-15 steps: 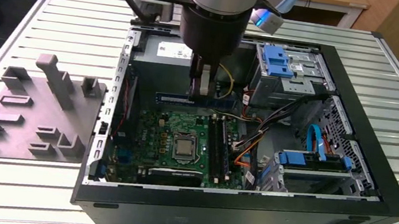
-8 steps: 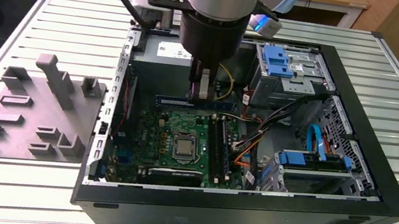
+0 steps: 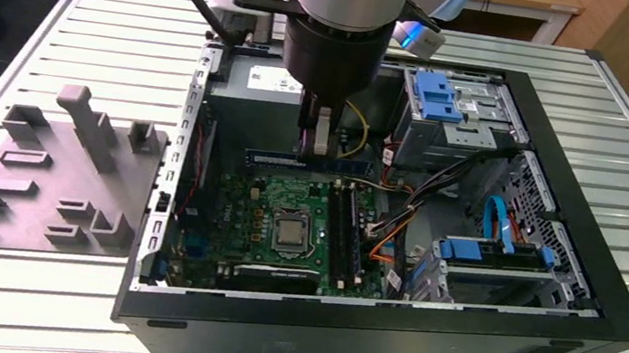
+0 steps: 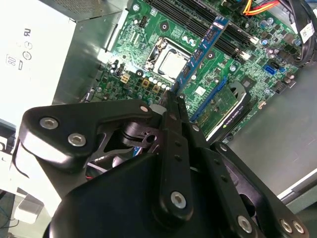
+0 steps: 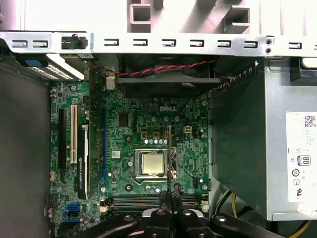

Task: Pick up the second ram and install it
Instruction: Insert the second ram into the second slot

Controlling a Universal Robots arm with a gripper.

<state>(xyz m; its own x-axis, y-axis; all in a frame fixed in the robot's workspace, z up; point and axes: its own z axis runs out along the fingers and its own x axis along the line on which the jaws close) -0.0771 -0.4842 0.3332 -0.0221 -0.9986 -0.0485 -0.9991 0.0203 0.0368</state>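
Observation:
The second ram [image 3: 298, 162], a thin blue stick with dark chips, hangs over the green motherboard [image 3: 239, 212] inside the open computer case. My gripper [image 3: 317, 147] is shut on its upper edge near the middle. In the second wrist view the ram [image 4: 202, 49] runs out from my gripper [image 4: 174, 97] and lies crosswise to the black slot rails [image 4: 237, 35]. In the first wrist view the ram [image 5: 171, 148] shows edge-on above the processor [image 5: 151, 164], just ahead of my gripper [image 5: 172, 192]. The slot rails [image 3: 344, 224] lie to the exterior view's right of the processor [image 3: 286, 230].
The grey power-supply box [image 3: 256, 83] stands just behind the ram. Blue drive brackets [image 3: 436, 96] and cable bundles [image 3: 401, 215] fill the case's right side in the exterior view. A grey fixture block [image 3: 60, 170] sits on the slatted table outside the case wall [image 3: 176, 167].

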